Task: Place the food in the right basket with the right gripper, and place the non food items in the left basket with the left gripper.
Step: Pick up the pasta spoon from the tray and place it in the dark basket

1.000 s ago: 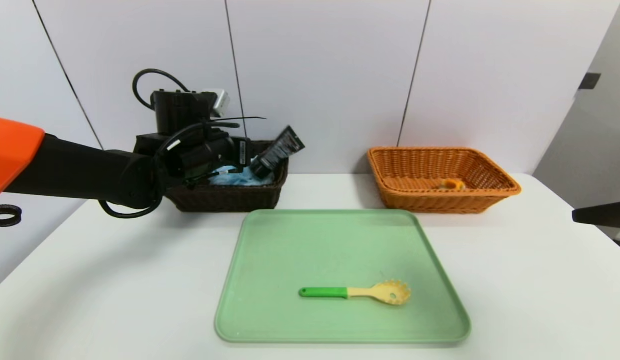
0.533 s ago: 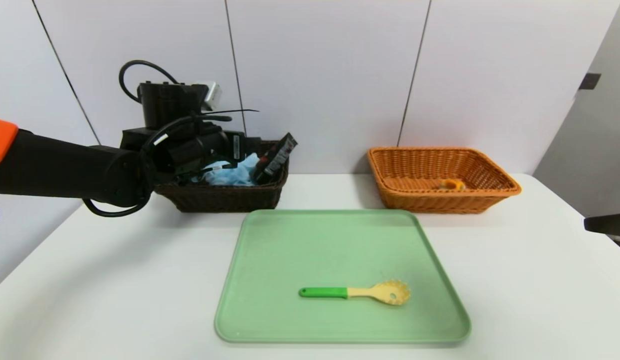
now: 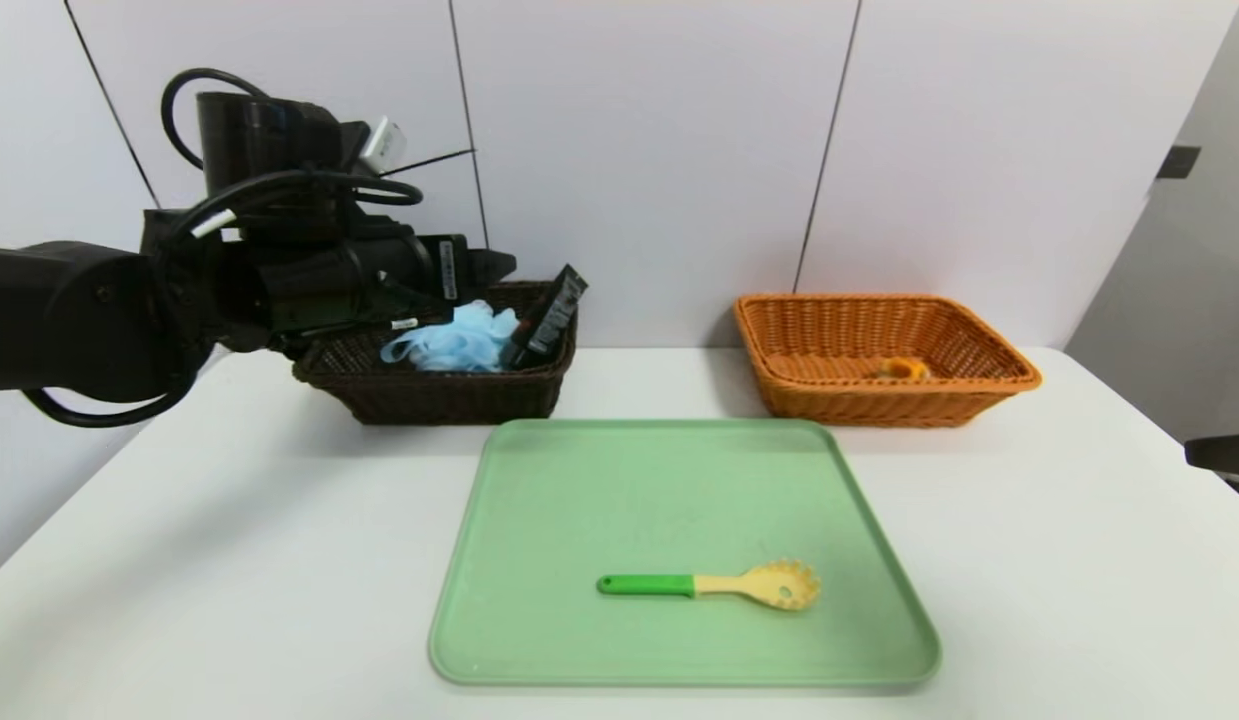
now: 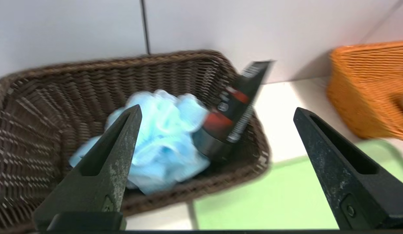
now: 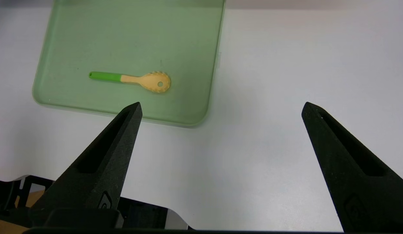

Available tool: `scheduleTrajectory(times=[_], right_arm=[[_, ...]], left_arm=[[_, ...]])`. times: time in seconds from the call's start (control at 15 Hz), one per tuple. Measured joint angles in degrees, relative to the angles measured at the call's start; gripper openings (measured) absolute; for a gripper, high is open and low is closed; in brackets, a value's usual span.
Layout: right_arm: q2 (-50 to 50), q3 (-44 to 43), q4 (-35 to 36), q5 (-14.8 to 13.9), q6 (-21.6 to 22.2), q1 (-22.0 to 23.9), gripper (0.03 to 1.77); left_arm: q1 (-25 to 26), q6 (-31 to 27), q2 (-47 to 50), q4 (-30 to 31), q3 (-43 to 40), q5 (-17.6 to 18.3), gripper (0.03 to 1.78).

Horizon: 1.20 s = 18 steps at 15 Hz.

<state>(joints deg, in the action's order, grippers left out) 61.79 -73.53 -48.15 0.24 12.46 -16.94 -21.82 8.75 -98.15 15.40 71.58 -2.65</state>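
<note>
The dark brown left basket [image 3: 449,395] [image 4: 42,97] holds a light blue bath pouf [image 3: 449,340] [image 4: 162,143] and a black tube [image 3: 549,318] [image 4: 234,107] that leans on its right wall. My left gripper [image 3: 489,268] [image 4: 217,109] hovers open just above that basket, holding nothing. The orange right basket [image 3: 879,400] contains a small orange food item [image 3: 901,369]. A pasta spoon [image 3: 714,585] [image 5: 133,79] with a green handle lies on the green tray [image 3: 679,480] [image 5: 123,32]. My right gripper [image 5: 221,104] is open and empty above bare table, to the right of the tray.
The two baskets stand against the back wall, with the tray in front of them at the table's middle. The white table [image 3: 229,560] stretches bare on both sides of the tray. Part of my right arm [image 3: 1224,452] shows at the right edge.
My left gripper has let go of the black tube, which now rests in the brown basket. Its jaws have widened and the arm has drawn back up and to the left.
</note>
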Motion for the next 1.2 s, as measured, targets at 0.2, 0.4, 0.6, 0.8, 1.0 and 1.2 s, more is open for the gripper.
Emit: scheduleTrajectory(times=[0.2,0.4,0.6,0.8,1.0,1.2], right_arm=[[0.0,0.0,0.1,0.1,0.0,0.0,1.7],[0.0,0.3,0.1,0.6,0.0,0.0,1.7],[0.0,0.5,0.1,1.4,0.1,0.0,1.7],[0.0,0.5,0.3,1.4,0.0,-0.1,1.7],[0.0,1.1,0.3,1.7,0.0,-0.2,1.7],[0.0,1.5,0.3,2.4,0.0,-0.2,1.7]], left_arm=[[-6.6,1.2,5.4,-4.8,-3.5,-0.1,1.67],[-15.9,1.1,8.7,-6.0,-7.9,0.0,1.67],[-23.6,0.2,7.8,-7.7,-9.9,1.1,1.68],[-26.8,-4.4,5.9,-11.2,-8.5,7.7,1.69],[-28.0,-11.3,3.6,-16.1,-5.3,13.1,1.69],[-28.3,-16.9,-0.3,-18.7,-2.5,13.8,1.69]])
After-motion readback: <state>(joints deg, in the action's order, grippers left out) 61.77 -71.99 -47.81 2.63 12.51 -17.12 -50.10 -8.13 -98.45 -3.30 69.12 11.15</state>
